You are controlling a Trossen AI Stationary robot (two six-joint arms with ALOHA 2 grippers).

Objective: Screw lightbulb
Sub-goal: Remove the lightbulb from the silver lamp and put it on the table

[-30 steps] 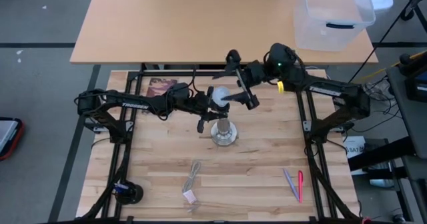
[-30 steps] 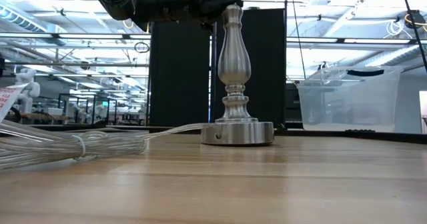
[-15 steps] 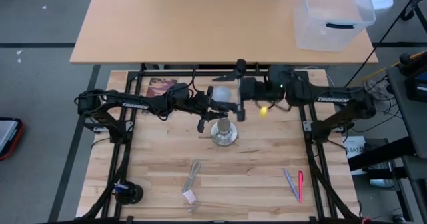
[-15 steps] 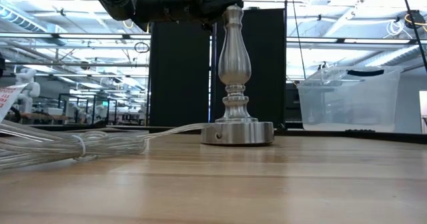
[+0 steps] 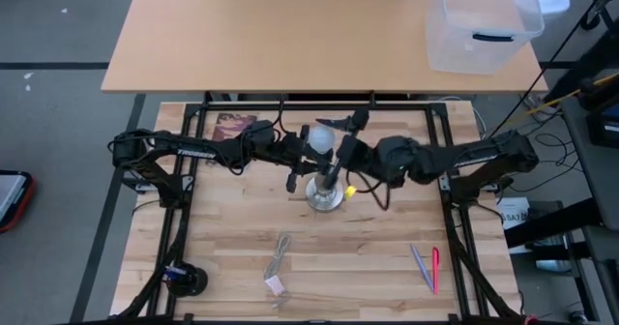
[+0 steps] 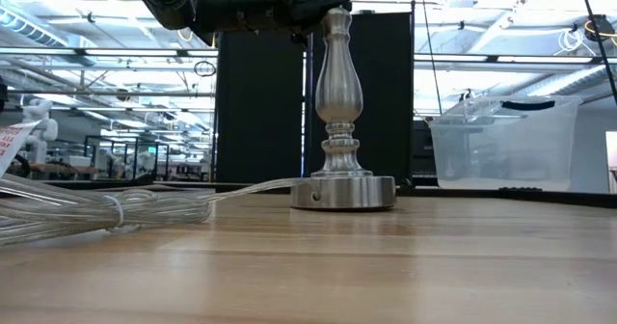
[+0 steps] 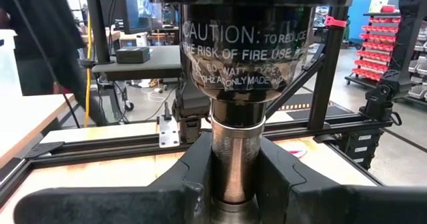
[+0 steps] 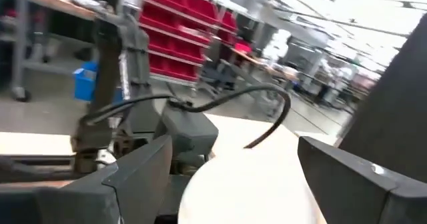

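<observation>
**Right gripper swung back over the bulb for another turn**

The right gripper (image 5: 340,143) had rotated and slid in from the counter's far edge to sit around the lightbulb (image 5: 320,138), which stood on top of the silver lamp stand (image 5: 326,193) near the middle of the counter. Half a second before, that arm lay straighter and nearer the far edge, with its wrist turned the other way; a second before, it was angled in from the far right corner. Its fingers stood spread wide on either side of the white globe in the right wrist view, the bulb (image 8: 247,177) between them but not visibly pinched. That read as a regrasp between twists, so the screwing was likely partway done, not finished.

The left gripper (image 7: 233,184) had not moved: its fingers stayed pressed onto the stand's neck just under the black socket (image 7: 243,51), steadying it. The stand's base (image 6: 343,191) and the clear cord (image 6: 106,208) on the counter lay unchanged.
</observation>
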